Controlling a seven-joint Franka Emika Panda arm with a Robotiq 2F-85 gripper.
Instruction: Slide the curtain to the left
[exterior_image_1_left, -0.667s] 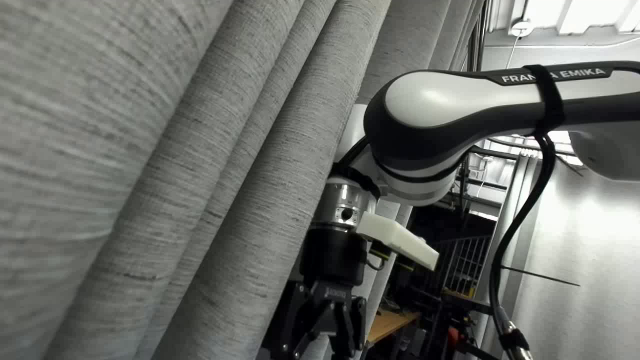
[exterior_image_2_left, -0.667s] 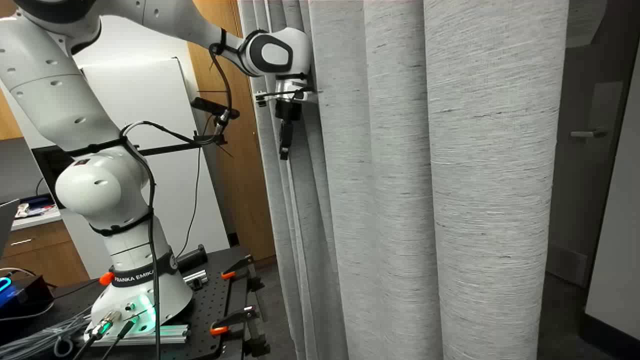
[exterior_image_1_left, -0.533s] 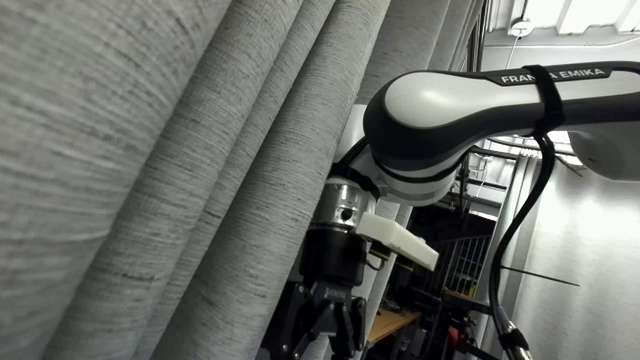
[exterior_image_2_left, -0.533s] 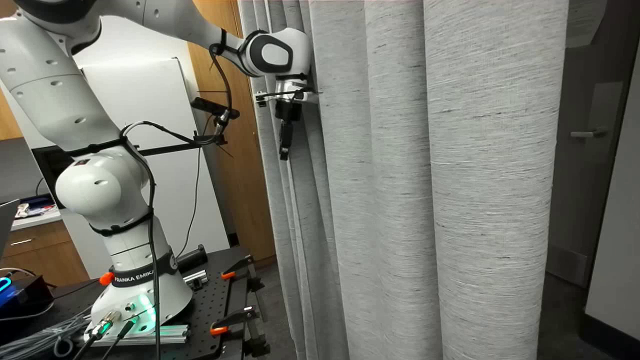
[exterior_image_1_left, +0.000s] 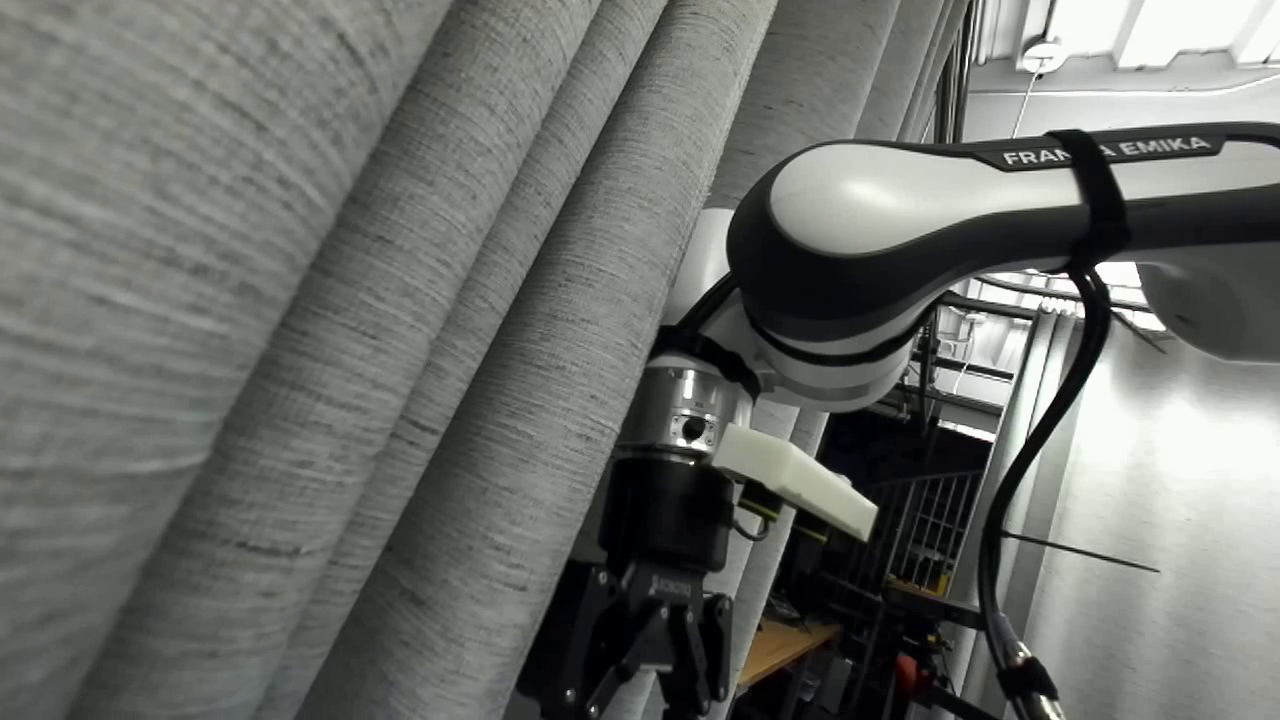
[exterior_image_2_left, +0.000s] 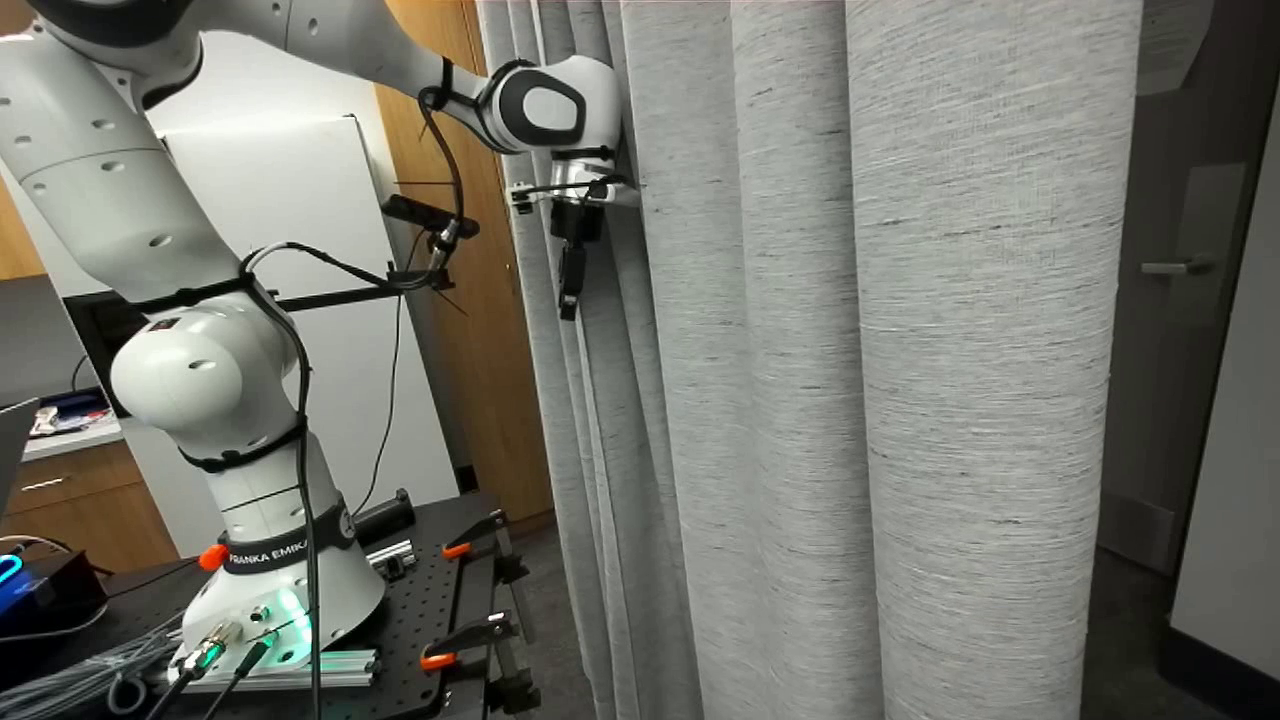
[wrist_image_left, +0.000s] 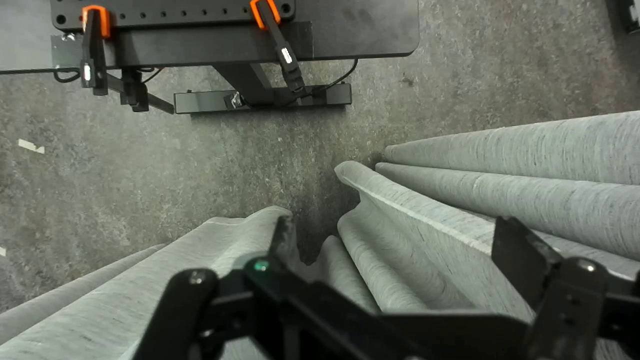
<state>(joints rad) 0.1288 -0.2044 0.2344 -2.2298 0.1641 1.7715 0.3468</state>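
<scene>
In an exterior view the curtain (exterior_image_2_left: 800, 360) fills from 11 through 3 to 6 o'clock, long axis upright; its edge toward 3 has crept slightly outward. Between 8 and 9, a closed drawer (exterior_image_2_left: 90, 482) hides its contents.

In an exterior view, beside the robot arm (exterior_image_1_left: 850, 240), the curtain's folds slant from 1 to 7, shifted slightly toward 9.

In the wrist view they fan toward 8 and 4; the gripper (wrist_image_left: 395, 235) is released, jaws wide, curtain showing between.
</scene>
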